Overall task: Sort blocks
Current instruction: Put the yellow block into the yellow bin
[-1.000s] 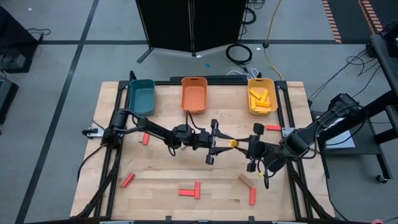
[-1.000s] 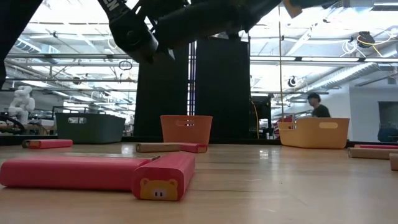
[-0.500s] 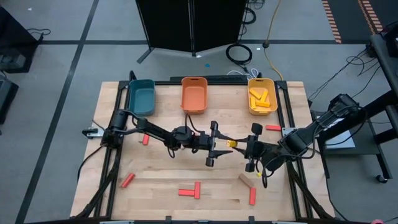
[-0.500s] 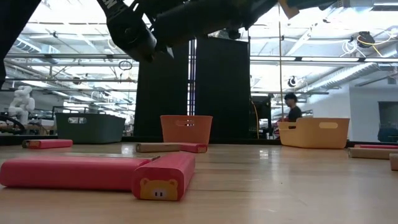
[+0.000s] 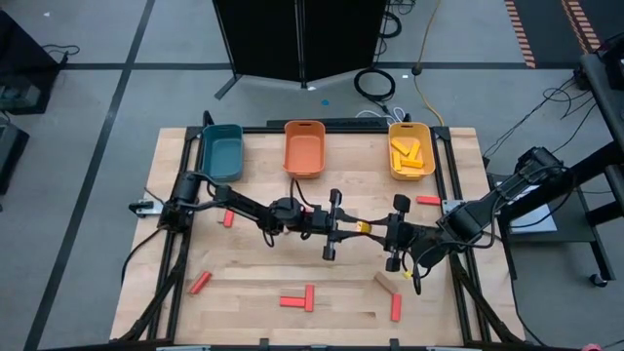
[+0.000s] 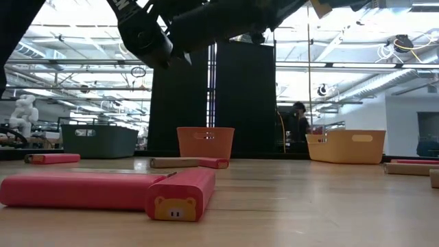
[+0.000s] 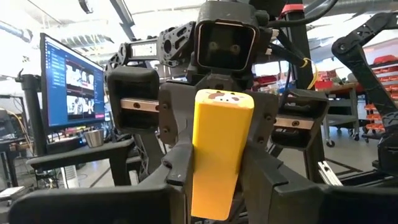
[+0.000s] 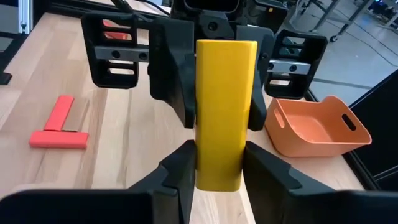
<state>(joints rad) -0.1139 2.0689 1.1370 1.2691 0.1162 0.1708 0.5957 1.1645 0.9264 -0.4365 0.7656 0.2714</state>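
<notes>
Gripping the yellow block (image 8: 226, 112) from both ends, your left gripper (image 5: 343, 228) and right gripper (image 5: 382, 232) meet mid-air; it's light, stiff, slick.

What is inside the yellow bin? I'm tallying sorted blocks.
The yellow bin holds several yellow blocks, piled and overlapping; an exact count is unclear, and anything beneath them is hidden.

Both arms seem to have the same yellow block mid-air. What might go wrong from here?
1. The left gripper and right gripper both clamp the yellow block above the table; any opposing pull may twist it loose.
2. If dropped, it lands on the table, far from the yellow bin that already holds yellow blocks.
</notes>
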